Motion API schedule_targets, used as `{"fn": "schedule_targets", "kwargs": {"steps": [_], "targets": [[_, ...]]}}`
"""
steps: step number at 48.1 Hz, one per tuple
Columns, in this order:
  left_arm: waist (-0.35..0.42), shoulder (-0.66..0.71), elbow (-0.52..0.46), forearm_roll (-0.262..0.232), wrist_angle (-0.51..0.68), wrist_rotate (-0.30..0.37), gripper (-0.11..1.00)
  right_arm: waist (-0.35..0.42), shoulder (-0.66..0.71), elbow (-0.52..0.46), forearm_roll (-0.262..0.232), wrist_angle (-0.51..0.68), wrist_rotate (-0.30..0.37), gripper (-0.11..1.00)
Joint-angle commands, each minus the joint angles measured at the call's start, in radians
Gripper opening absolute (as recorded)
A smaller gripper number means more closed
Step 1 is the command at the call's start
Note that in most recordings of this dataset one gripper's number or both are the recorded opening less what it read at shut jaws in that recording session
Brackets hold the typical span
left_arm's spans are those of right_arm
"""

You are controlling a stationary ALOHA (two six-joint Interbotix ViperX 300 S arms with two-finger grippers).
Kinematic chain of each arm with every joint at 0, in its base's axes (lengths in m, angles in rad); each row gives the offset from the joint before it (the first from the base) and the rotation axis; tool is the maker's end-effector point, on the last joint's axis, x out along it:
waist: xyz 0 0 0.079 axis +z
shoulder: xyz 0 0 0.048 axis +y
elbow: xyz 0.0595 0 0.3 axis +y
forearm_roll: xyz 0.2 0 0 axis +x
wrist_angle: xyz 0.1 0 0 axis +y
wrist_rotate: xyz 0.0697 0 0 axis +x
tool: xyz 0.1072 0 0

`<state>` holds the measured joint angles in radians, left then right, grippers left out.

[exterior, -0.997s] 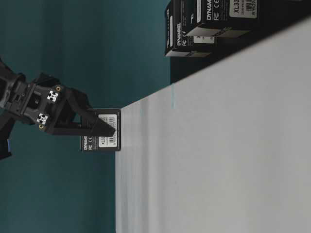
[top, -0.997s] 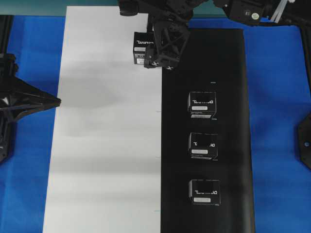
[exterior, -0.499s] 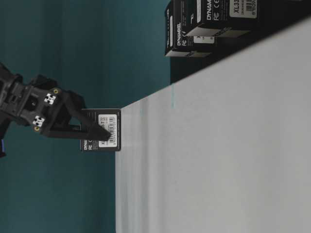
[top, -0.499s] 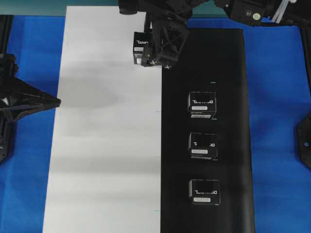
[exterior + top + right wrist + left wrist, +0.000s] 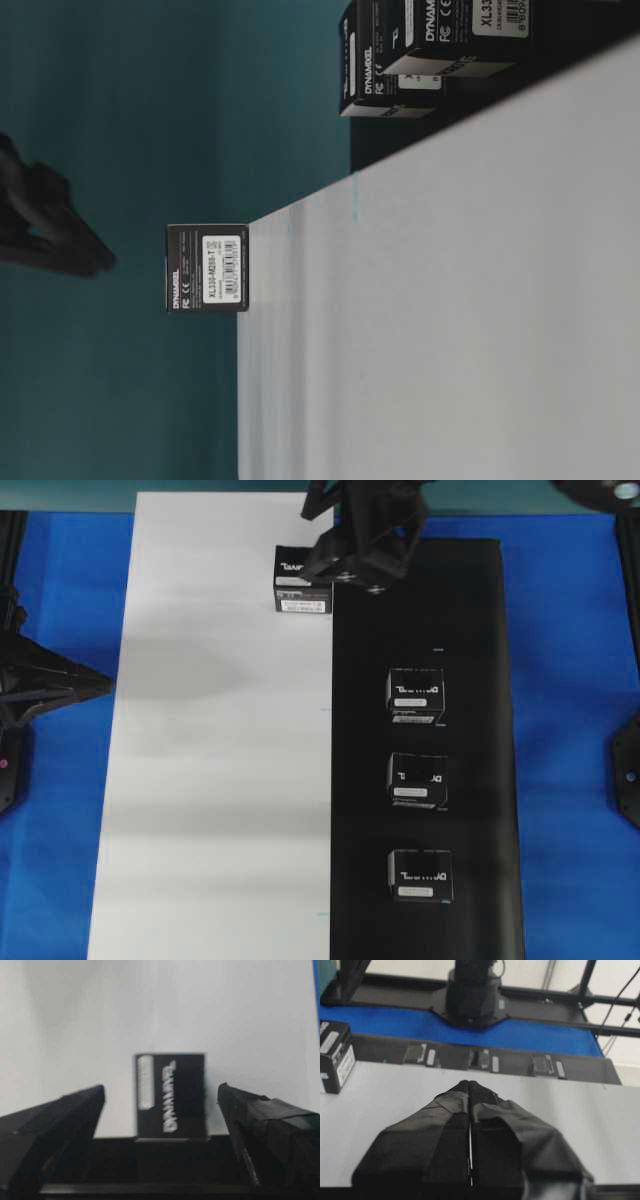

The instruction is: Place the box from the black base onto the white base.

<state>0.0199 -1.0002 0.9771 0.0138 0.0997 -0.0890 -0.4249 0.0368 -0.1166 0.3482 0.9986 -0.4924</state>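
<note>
One box [image 5: 303,588] stands on the white base [image 5: 220,780] at its far end, close to the seam with the black base [image 5: 480,630]. My right gripper [image 5: 355,570] hovers above and just right of it, open, touching nothing. In the right wrist view the box [image 5: 170,1095] lies below, between the spread fingers [image 5: 75,1110]. Three more boxes [image 5: 416,695] [image 5: 418,780] [image 5: 420,874] stand in a row on the black base. My left gripper [image 5: 105,687] rests at the white base's left edge, shut and empty [image 5: 470,1085].
Blue surround [image 5: 570,730] frames both bases. The table-level view shows the lone box [image 5: 208,268] on the white base [image 5: 450,300], with the right gripper [image 5: 50,225] a blurred shape above it. The right arm's base [image 5: 472,990] stands beyond the black base.
My right gripper, open around the box on the white base, has lifted clear of it and drawn back toward the far edge. The box stayed put. The left arm barely moved.
</note>
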Motion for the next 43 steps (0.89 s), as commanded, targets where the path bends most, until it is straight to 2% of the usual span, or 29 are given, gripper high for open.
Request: {"fn": "schedule_targets", "kwargs": {"steps": [1,12,27,43], "targets": [[0.002,0.006,-0.011,0.002,-0.012,0.0,-0.05,0.017,-0.06,0.023,0.025,-0.005,-0.003,0.99],[0.002,0.023,-0.008,0.002,-0.018,-0.002,-0.05,0.018,-0.222,0.164,0.051,-0.08,-0.005,0.99],[0.002,0.025,-0.003,0.002,-0.018,-0.002,-0.05,0.026,-0.439,0.448,0.055,-0.284,-0.005,0.99],[0.0,0.038,-0.002,0.002,-0.014,-0.002,-0.06,0.054,-0.621,0.635,0.055,-0.379,0.008,0.99]]}}
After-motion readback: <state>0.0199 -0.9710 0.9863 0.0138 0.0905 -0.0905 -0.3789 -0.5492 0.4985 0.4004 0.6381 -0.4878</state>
